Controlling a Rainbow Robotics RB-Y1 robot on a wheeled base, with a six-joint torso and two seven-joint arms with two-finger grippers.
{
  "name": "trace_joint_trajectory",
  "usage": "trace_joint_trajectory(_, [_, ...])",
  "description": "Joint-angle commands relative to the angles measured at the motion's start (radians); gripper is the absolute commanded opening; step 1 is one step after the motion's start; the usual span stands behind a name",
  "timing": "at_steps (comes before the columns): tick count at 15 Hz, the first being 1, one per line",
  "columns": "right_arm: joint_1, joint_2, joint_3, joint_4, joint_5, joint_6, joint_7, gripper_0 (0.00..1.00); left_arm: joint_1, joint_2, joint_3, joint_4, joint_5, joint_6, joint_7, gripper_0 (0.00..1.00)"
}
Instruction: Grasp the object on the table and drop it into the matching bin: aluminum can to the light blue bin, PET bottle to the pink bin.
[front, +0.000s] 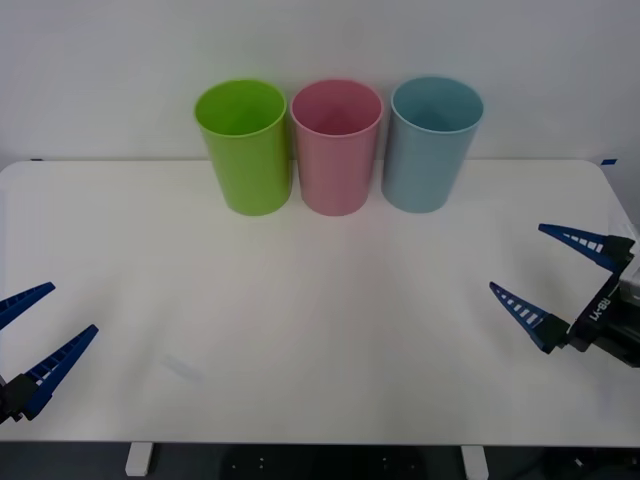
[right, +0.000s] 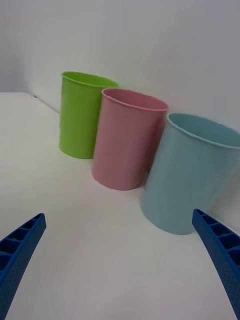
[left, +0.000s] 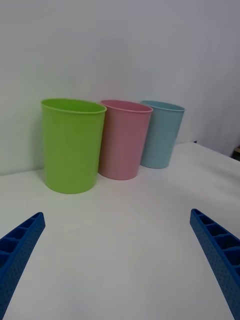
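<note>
White and wide, the table carries three tall plastic bins standing upright in a row along its far edge, close to the wall. From left to right in the front view they are the lime green bin, the pink bin and the light blue bin. The green and pink bins stand just beside each other, their rims almost touching, and the light blue bin sits just beside the pink one with a narrow gap between them. What can be seen of each bin's inside is bare plastic wall. The left gripper hangs over the near left corner of the table, its two blue ribbed fingers spread wide with nothing between them; from its wrist camera the fingers frame bare tabletop with the three bins beyond, the green one nearest. The right gripper is at the right edge of the table, nearer the bins than the left one, fingers likewise spread wide and holding nothing; its wrist camera shows the fingers apart, with the light blue bin closest, then the pink bin.
</note>
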Motion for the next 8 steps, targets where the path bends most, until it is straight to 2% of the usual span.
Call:
trace_joint_trajectory(1, [0.066, -0.001, -0.005, -0.03, -0.015, -0.006, 0.003, 1.0, 0.0, 0.0, 0.0, 0.0, 0.0, 0.0, 0.0, 1.0])
trace_joint_trajectory(8, [0.155, 0.0, -0.018, -0.049, -0.02, -0.032, -0.003, 1.0, 0.0, 0.0, 0.0, 0.0, 0.0, 0.0, 0.0, 1.0])
